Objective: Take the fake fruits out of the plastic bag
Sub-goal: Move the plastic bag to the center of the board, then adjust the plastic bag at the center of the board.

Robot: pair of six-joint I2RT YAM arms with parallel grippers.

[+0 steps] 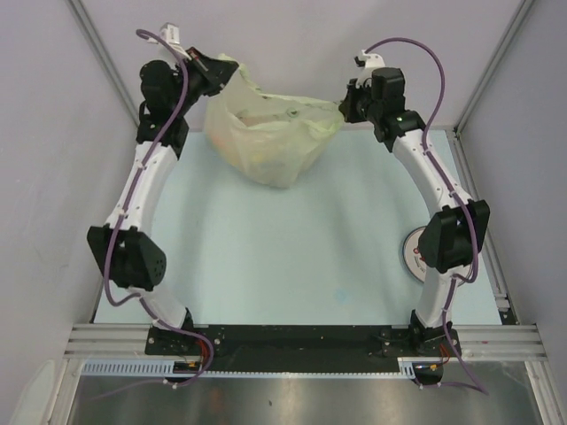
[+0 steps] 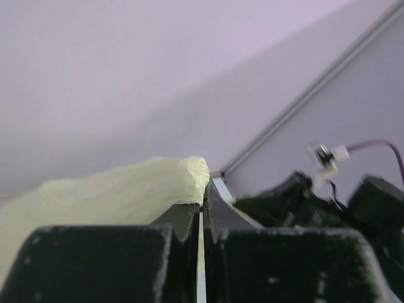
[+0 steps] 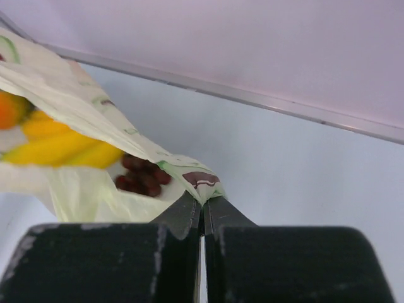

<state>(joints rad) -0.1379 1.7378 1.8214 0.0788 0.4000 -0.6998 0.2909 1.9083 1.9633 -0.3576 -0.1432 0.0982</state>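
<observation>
The plastic bag (image 1: 270, 133), upper centre, was pinched at each side by the closed left end effector (image 2: 202, 197) and the closed right end effector (image 3: 203, 203).

Pale blue bench (image 1: 292, 257) enclosed by plain lilac-grey walls (image 1: 301, 35).
A round white plate (image 1: 407, 252) lies flat near the bench's right edge, partly hidden. A silver rail (image 1: 106, 339) runs along the near edge, and a brushed metal sheet (image 1: 301, 403) fills the bottom of the overhead view.

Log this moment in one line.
left gripper: shut on plastic bag | right gripper: shut on plastic bag | fake fruits: inside
</observation>
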